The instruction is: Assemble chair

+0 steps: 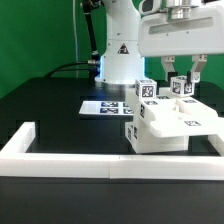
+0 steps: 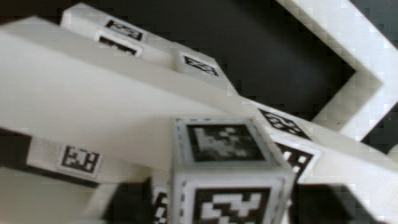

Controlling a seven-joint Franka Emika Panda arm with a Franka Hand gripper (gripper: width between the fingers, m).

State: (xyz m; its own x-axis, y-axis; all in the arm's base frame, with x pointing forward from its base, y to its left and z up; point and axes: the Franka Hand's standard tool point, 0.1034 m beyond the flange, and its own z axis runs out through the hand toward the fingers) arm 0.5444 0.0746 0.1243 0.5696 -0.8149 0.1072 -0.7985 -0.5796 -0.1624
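While it's not a finished chair (image 1: 165, 125) yet, the white blocky assembly is already a chunky stack of slabs, sitting on the black tabletop (image 1: 50, 110) right up against the long white border wall (image 1: 90, 158). A tagged upright post (image 1: 146, 91) sticks up from the top of the chair stack, and a second tagged piece (image 1: 182, 88) sits near it, directly under the end effector (image 1: 182, 72).

Honestly looks like rigid moulded plastic: stiff, probably light, and smooth enough to be a bit slippery, so I'd guess a squeeze on flat opposing faces of a narrow bar or post is the way to go, not the wide slabs, which look too broad for two fingers. Not fragile by the look of it, but a partly joined part could pop loose if it gets twisted.

The end effector's fingers straddle that second piece with a gap between them; whether they're actually clamped on it I can't tell. The wrist view just shows a tagged post (image 2: 228, 170) close up with slabs behind it, black fingertips visible either side of the post.

Beyond the chair, further from the wall, the marker board (image 1: 108, 106) lies flat, with the robot's base (image 1: 118, 60) behind that.
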